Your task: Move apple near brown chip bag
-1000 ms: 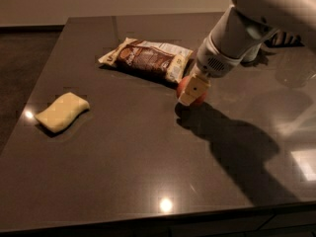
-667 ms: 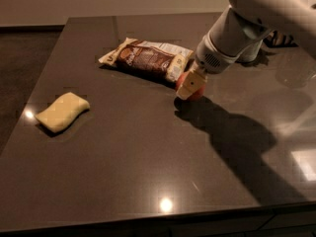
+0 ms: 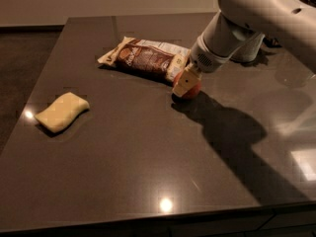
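Note:
The red-orange apple [image 3: 194, 91] is at the table surface, just off the right end of the brown chip bag [image 3: 145, 58], which lies flat at the back middle of the dark table [image 3: 148, 152]. My gripper [image 3: 186, 85] reaches down from the upper right and is opening around the apple. One tan finger [image 3: 181, 83] covers the apple's left side, so only its right and lower edge show. The apple is almost touching the bag's cream-yellow end.
A pale yellow sponge [image 3: 62, 111] lies at the left of the table. My white arm [image 3: 256, 19] spans the upper right and casts a broad shadow across the right half. The table's front edge runs along the bottom.
My gripper has moved the apple slightly left and back, closer to the chip bag's right end. The bag has shifted slightly left; the sponge has not moved.

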Available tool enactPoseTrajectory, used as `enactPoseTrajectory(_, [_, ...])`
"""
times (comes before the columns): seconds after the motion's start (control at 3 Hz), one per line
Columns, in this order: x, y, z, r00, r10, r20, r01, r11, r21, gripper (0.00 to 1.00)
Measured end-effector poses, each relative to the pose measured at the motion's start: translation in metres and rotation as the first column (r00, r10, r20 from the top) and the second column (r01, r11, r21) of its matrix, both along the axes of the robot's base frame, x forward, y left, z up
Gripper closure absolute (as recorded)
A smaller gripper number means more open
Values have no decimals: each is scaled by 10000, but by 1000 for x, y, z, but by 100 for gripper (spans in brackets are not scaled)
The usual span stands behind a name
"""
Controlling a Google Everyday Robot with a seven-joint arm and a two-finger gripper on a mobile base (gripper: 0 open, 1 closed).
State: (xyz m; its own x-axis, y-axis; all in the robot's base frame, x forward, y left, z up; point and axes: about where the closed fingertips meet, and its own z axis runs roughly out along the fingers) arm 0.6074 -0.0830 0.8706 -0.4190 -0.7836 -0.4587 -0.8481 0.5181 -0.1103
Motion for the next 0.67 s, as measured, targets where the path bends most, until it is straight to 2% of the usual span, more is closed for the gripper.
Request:
enactPoseTrajectory(0.33, [0,1,-4,9996,43,276,-39,9999,-121,39])
enactPoseTrajectory(0.67, [0,2,-4,9997,60,254,-57,9999,-117,16])
